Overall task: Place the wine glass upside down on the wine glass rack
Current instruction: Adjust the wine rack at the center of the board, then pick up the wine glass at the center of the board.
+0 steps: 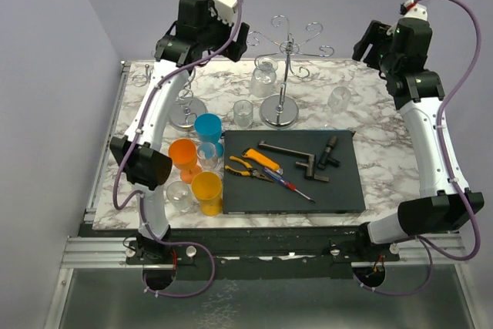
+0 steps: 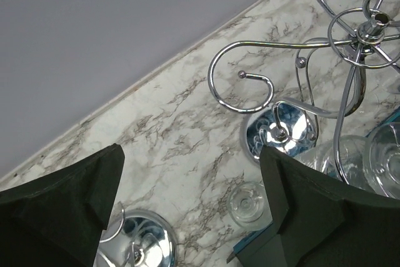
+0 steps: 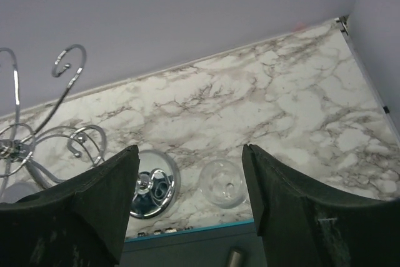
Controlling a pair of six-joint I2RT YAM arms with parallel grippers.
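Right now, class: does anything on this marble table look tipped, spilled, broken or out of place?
Nothing looks spilled or broken. The chrome wire glass rack stands upright. The only mismatch is the pliers, screwdriver, cutter and wrenches lying on the black rectangular mat, workshop tools beside that rack.

The table (image 1: 385, 140) has a white and grey marble top. A black mat (image 1: 347, 182) lies flat on it, near the front. Behind the mat stands a shiny rack (image 1: 279, 111) on its round foot. A second shiny stand (image 1: 187, 113) is off to the left. A small glass (image 1: 243, 112) sits between the two. Another glass (image 1: 339, 98) sits to the right of the rack. Left of the mat, close together, stand a blue cup (image 1: 207, 125), an orange cup (image 1: 183, 152), a yellow cup (image 1: 207, 187) and two clear cups (image 1: 179, 194).
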